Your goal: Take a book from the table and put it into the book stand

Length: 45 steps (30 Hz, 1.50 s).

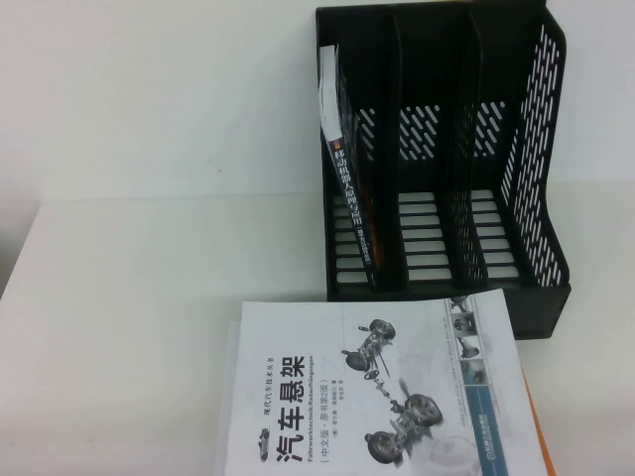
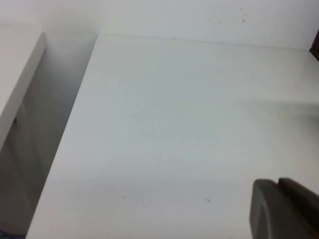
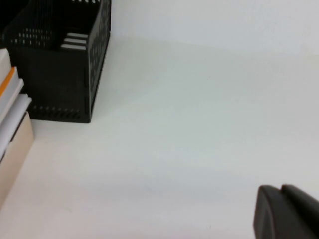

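The black-covered book (image 1: pixel 352 213) stands upright on its edge in the left compartment of the black book stand (image 1: pixel 526 198), spine with white Chinese letters facing me, leaning slightly. The stand is at the back right of the white table (image 1: pixel 149 248) and also shows in the right wrist view (image 3: pixel 65 84). Neither gripper shows in the high view. My left gripper (image 2: pixel 278 183) is shut and empty above bare table (image 2: pixel 174 124). My right gripper (image 3: pixel 280 189) is shut and empty above bare table (image 3: pixel 199 124), to the right of the stand.
A white book with car-suspension drawings (image 1: pixel 377 397) lies on top of a stack at the table's front, just before the stand. The stack's edge shows in the right wrist view (image 3: pixel 10 114). The table's left edge and a gap show in the left wrist view (image 2: pixel 60 149).
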Available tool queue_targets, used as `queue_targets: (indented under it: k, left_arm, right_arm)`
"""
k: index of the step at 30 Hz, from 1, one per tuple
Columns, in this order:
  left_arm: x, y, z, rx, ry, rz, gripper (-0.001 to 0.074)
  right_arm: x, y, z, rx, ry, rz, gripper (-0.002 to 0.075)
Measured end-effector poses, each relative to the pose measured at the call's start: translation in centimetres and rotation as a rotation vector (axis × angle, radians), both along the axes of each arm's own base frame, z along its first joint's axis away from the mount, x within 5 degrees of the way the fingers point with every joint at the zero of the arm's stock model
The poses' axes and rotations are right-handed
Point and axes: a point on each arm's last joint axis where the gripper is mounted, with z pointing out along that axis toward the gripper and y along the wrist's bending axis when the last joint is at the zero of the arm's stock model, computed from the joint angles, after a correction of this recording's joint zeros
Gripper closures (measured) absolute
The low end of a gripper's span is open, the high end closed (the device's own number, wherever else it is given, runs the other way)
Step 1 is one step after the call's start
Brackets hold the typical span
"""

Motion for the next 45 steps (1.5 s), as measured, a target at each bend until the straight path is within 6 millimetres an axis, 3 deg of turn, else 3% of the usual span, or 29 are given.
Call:
queue_targets:
  k: [45]
  left_arm:
    - [0.0, 0.0, 0.0, 0.0, 0.0, 0.0, 0.0737]
  right_arm:
    - [0.0, 0.06, 0.05, -0.004, -0.001, 0.007, 0.0727]
